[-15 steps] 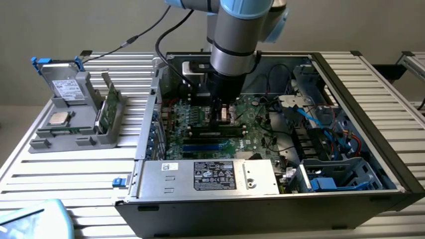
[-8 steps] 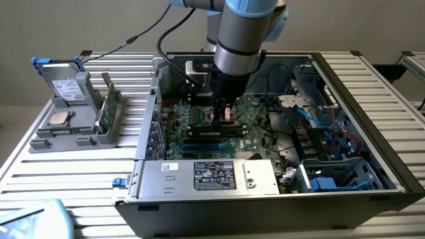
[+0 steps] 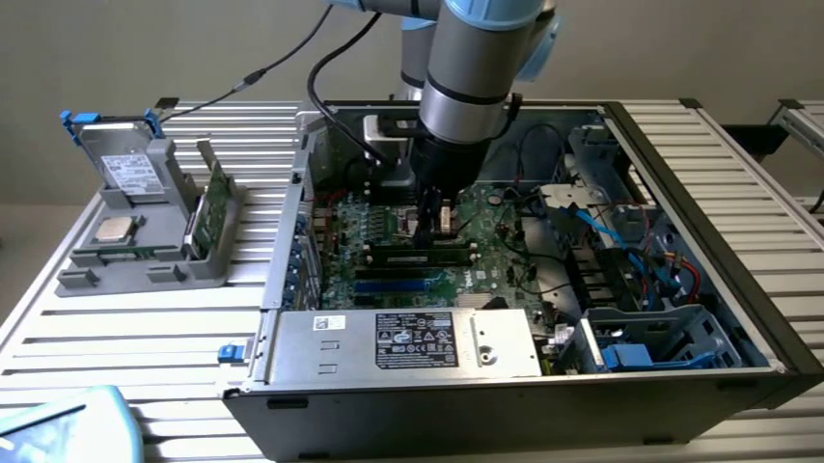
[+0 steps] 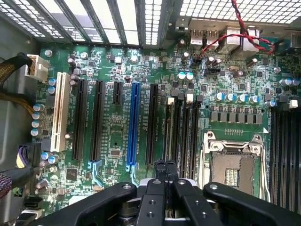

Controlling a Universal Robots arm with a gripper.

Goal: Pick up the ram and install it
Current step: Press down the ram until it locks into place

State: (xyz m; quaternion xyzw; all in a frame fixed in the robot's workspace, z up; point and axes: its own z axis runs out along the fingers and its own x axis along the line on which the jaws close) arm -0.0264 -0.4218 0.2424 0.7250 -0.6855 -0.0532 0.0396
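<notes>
Exterior view: even, diffuse lighting, moderately bright, no hard shadows on the slatted table (image 3: pixel 154 338). The interior of the computer case (image 3: pixel 721 386) is darker, shaded under the arm (image 3: pixel 483 68). Slight sheen on the silver power supply cover (image 3: pixel 399 342). Overall image soft, fine detail smeared. Wrist view: motherboard (image 4: pixel 117 132) well lit and reasonably sharp; strong overexposure through the vented rear panel (image 4: pixel 150 19), slots blown white. Gripper (image 4: pixel 165 172) close to lens, dark, slightly out of focus
</notes>
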